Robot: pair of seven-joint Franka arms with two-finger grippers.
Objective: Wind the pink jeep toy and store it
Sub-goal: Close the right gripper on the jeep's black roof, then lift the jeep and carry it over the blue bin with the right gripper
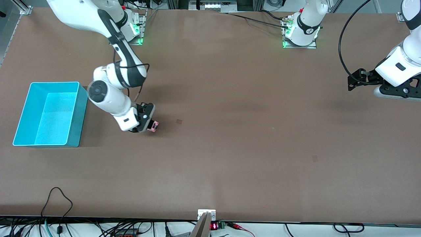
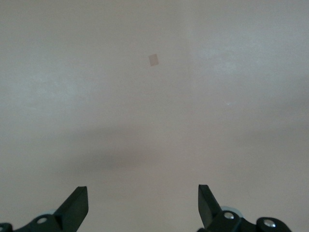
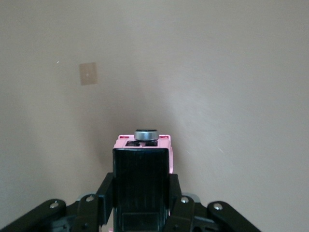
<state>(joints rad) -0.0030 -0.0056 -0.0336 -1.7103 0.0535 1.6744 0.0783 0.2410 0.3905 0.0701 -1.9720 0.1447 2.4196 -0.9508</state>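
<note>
The pink jeep toy (image 1: 153, 125) is tiny, light pink with a black roof panel. My right gripper (image 1: 147, 124) is shut on it, lifted above the brown table, a short way from the cyan bin (image 1: 49, 113) toward the left arm's end. In the right wrist view the jeep (image 3: 143, 164) sits between the two fingers (image 3: 105, 191), which press its sides, and its spare wheel shows at its tip. My left gripper (image 1: 357, 80) is open and empty, held above the table at the left arm's end; the left arm waits. Its fingertips (image 2: 77, 200) stand wide apart.
The cyan bin (image 1: 76, 113) stands open and empty at the right arm's end of the table. A small tape square (image 1: 179, 121) lies on the table beside the jeep; it also shows in the right wrist view (image 3: 88, 73). Another square (image 1: 314, 158) lies nearer the front camera.
</note>
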